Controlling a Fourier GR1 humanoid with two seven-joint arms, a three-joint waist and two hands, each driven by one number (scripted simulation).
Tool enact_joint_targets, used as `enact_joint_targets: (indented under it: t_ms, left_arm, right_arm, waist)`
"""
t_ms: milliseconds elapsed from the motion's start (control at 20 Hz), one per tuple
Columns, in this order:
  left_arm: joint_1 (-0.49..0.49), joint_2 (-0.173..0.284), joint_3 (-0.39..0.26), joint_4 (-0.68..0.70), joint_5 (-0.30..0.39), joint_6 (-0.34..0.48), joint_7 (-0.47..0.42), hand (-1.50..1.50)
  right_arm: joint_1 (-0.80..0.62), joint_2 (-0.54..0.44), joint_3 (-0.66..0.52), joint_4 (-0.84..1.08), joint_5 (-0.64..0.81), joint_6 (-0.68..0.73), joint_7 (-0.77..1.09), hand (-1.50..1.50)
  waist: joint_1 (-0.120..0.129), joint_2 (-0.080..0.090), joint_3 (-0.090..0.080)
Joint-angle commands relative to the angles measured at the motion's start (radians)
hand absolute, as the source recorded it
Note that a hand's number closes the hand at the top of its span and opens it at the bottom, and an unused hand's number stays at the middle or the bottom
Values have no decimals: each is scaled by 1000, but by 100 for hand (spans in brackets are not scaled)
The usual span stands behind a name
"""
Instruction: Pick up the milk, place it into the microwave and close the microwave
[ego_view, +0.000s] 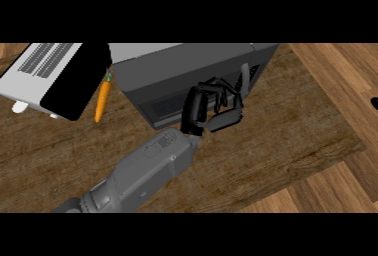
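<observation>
The robot's left hand rests against the near front of the dark grey microwave, fingers curled with nothing visible between them. The milk cannot be seen. A carrot lies just left.

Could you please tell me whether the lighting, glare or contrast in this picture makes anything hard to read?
Head view: the light is flat and even, with no glare on the microwave. Head view: the black left hand sits against the microwave's dark front, so its outline is hard to read. Head view: the orange carrot stands out clearly on the wooden counter.
</observation>
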Motion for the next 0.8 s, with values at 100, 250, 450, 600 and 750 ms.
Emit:
enact_joint_targets:
  t_ms: [100,250,450,600,750]
  left_arm:
    - [-73,0,32,86,32,-26,9,150]
    - [-72,0,30,88,45,-26,-3,150]
    - [-75,0,19,92,55,-20,-18,150]
    - [-77,0,11,94,70,-24,-18,150]
    - [-83,0,4,101,70,-19,-35,150]
  right_arm:
    - [-5,-18,-15,0,-38,-1,19,-150]
    - [-20,-33,-8,-5,-62,21,26,-150]
    - [-25,-39,16,-14,-90,42,39,-150]
    - [-22,-52,16,-9,-112,61,45,-150]
    - [-30,-59,19,-15,-130,57,56,-150]
  waist:
    - [-14,14,-1]
    - [-4,16,-1]
    - [-5,22,-1]
    - [-11,21,1]
    - [-11,20,0]
